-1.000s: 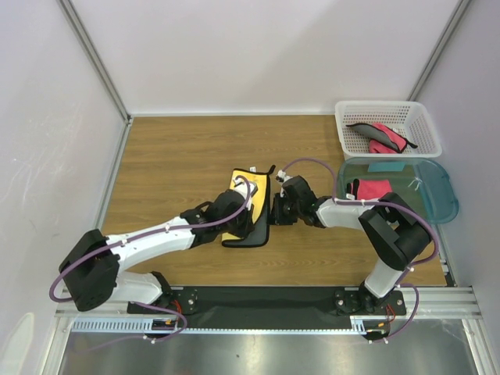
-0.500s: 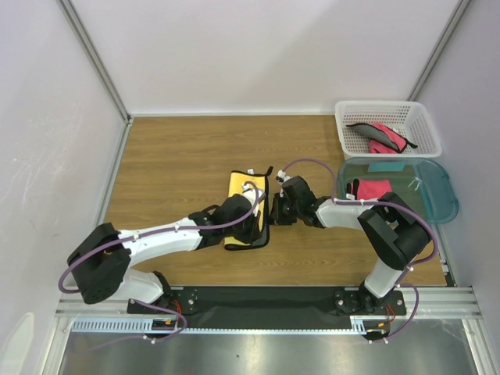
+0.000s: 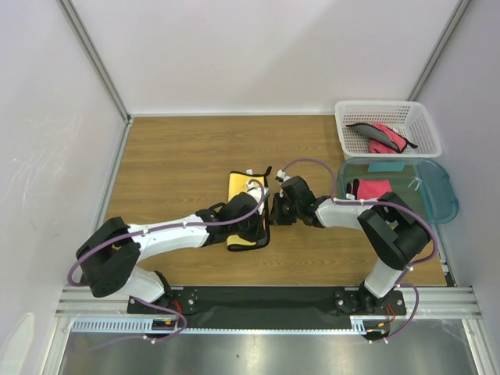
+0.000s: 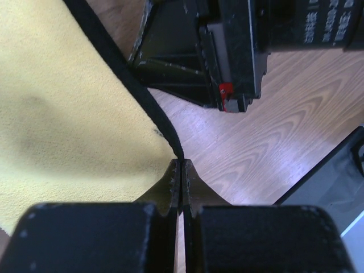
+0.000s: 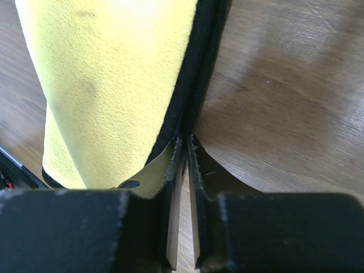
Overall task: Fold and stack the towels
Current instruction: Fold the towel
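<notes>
Holding the yellow towel (image 3: 239, 186) folded on the wooden table (image 3: 172, 164), left of the teal tub (image 3: 437, 195). Pinching its black edging on the tub-facing side with the left gripper (image 4: 180, 166), jaws pressed fully together. Clamping the same edging with the right gripper (image 5: 185, 145), jaws nearly closed, only a thin slit showing. Not touching the pink towel (image 3: 373, 189) lying inside the tub.

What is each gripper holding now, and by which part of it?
Both hold the same yellow towel. The left gripper pinches its black edging. The right gripper also pinches the edging, on the towel's same side.
</notes>
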Controlling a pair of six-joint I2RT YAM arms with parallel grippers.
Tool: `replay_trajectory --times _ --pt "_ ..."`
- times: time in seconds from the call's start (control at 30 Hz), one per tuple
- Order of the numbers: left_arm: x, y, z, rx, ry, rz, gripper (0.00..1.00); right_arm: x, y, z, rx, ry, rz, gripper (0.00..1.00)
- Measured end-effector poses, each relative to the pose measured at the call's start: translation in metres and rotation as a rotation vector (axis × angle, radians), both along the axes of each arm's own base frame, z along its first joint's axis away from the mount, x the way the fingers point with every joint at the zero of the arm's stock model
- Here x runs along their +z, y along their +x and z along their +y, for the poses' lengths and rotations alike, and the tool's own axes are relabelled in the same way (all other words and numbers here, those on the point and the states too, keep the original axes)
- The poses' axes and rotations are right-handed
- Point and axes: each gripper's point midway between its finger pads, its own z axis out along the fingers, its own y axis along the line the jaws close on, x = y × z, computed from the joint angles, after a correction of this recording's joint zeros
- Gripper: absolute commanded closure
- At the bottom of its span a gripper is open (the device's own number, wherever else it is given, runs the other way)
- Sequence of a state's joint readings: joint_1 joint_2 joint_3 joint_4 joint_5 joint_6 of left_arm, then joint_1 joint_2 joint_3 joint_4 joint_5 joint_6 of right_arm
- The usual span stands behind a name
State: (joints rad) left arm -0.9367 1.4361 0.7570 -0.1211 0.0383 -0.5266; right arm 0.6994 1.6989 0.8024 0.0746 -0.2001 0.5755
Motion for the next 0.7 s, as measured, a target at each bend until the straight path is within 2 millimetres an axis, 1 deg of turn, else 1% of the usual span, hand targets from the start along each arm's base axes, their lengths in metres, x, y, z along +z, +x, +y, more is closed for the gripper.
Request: replay_trajectory --times 0.07,0.1,0.13,0.37,0.47,0.63,0.7 --pt "0.001 0.001 -0.002 0.003 -0.005 0.001 1.0 0.001 -0.001 -0.001 0.003 -0.004 0.0 0.83" --pt "0.001 0.001 -0.002 0.005 -0.005 0.002 1.0 0.001 -0.002 -0.002 0.006 -0.009 0.002 0.8" --pt "0.0 0.001 -0.002 0.006 -0.004 0.004 1.0 0.001 -0.004 -0.003 0.01 -0.015 0.007 0.8" --pt "-0.007 0.001 -0.003 0.013 0.006 0.023 1.0 0.004 -0.02 -0.013 0.049 -0.05 0.045 0.8" --pt "-0.01 0.0 -0.003 0.014 0.015 0.031 1.0 0.005 -0.026 -0.013 0.069 -0.046 0.054 0.8" --pt "-0.01 0.0 -0.003 0.015 0.015 0.031 1.0 0.001 -0.038 -0.011 0.103 -0.035 0.086 0.81" --pt "-0.01 0.0 -0.003 0.015 0.015 0.031 1.0 0.002 -0.042 -0.008 0.117 -0.029 0.09 0.83"
